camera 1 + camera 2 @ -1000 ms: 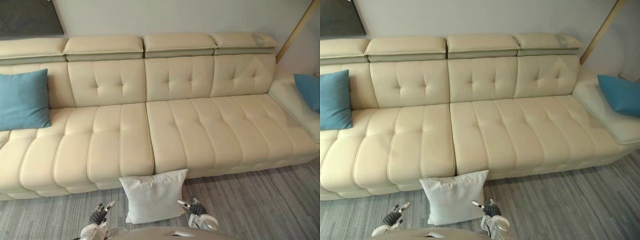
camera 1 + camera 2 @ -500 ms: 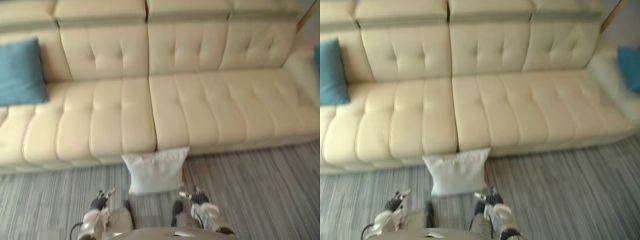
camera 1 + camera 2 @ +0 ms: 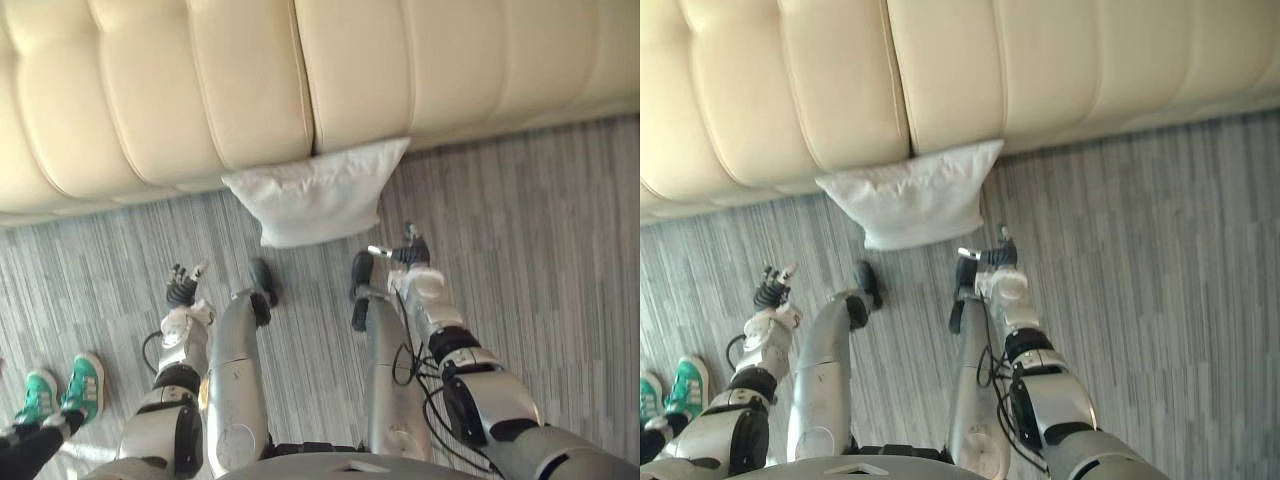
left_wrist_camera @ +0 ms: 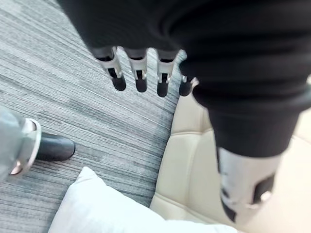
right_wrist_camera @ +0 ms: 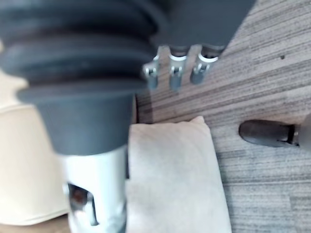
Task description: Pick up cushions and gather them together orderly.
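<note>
White cushion (image 3: 318, 195) rests against the sofa (image 3: 150, 90), unmoved; my camera has tipped down, and left hand (image 3: 182, 290) and right hand (image 3: 410, 262) hang near it, fingers apart, pre-grasp.

The camera has tilted down toward the white cushion (image 3: 318, 195), revealing a person's green shoes (image 3: 62, 388).

Grey striped carpet floor (image 3: 520, 230), cream sofa (image 3: 250, 80) standing along its far edge, white cushion (image 3: 315, 195) resting on the floor, touching the sofa's front below the seam between two seats, a person's green shoes (image 3: 62, 385) at the floor's near-left edge.
</note>
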`<state>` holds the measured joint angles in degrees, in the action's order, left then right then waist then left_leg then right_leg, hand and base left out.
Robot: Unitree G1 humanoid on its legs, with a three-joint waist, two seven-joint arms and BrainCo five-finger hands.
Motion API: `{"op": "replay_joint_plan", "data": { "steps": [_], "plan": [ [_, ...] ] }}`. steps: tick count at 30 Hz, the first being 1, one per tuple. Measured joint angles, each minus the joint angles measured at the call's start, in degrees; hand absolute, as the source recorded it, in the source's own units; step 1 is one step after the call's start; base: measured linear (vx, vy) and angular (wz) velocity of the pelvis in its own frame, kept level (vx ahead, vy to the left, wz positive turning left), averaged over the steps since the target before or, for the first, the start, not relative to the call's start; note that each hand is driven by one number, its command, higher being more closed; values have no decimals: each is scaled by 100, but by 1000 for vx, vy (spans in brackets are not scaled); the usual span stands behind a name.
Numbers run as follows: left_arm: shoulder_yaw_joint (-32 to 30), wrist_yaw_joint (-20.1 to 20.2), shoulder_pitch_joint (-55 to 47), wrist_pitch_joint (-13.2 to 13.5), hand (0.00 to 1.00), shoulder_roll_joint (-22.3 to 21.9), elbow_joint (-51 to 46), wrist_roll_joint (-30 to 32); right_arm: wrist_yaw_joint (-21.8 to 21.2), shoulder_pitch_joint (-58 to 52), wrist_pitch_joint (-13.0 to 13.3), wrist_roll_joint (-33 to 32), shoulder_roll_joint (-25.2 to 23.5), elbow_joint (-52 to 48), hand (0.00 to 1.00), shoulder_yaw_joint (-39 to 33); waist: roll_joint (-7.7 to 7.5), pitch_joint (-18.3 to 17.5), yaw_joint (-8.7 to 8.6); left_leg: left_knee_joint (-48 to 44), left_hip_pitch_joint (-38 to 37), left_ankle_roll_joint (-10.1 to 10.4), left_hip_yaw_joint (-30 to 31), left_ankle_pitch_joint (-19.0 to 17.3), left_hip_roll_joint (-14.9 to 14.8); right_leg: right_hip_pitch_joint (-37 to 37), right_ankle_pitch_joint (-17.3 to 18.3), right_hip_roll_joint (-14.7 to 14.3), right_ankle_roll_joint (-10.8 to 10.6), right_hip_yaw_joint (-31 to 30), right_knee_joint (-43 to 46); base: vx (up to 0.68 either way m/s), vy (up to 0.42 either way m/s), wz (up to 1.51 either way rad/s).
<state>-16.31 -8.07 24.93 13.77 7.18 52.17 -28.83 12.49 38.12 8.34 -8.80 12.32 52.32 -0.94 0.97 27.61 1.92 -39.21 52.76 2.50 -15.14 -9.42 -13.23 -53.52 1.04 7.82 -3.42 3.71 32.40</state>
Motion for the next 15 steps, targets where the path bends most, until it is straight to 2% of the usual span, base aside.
{"op": "replay_joint_plan", "data": {
  "steps": [1, 2, 7, 11, 14, 15],
  "plan": [
    [-1, -59, 196, 63, 0, 21, -263, -92, 111, 255, 5, -65, 67, -194, 0, -25, 1, 157, 9, -65, 282, -75, 21, 74, -8, -282, -36, 8, -16, -9, 101, -48, 0, 3],
    [1, -78, 275, 96, 0, 35, -353, -129, 151, 357, 32, -90, 92, -279, 0, -22, -1, 213, 17, -106, 397, -56, 31, 103, -15, -403, -38, 9, -19, -8, 164, -48, -2, 7],
    [43, -359, 1035, 302, 0, 270, -951, -260, 428, 1129, 206, -228, 409, -875, 0, 20, 5, 322, 81, -677, 1579, -91, 189, 139, -37, -1651, 149, 95, 24, -3, 1001, -25, -14, 13],
    [281, -572, 1484, 338, 0, 526, -1297, -256, 646, 1578, 295, -324, 466, -937, 0, 57, 3, 357, 101, -1287, 2340, -99, 446, 54, -53, -2370, 425, 137, 59, 16, 1765, -63, -45, 19],
    [481, -674, 1692, 341, 0, 633, -1529, -238, 729, 1815, 299, -346, 457, -1009, 0, 286, 3, 359, 132, -1582, 2763, -142, 480, 11, -125, -2803, 487, 157, 58, -6, 2080, -65, -20, 2],
    [570, -678, 1785, 348, 0, 682, -1599, -231, 763, 1886, 300, -373, 413, -1132, 100, 396, 3, 359, 129, -1658, 2928, -102, 515, -13, -133, -2957, 496, 157, 91, -9, 2151, -58, 9, -4]
  ]
}}
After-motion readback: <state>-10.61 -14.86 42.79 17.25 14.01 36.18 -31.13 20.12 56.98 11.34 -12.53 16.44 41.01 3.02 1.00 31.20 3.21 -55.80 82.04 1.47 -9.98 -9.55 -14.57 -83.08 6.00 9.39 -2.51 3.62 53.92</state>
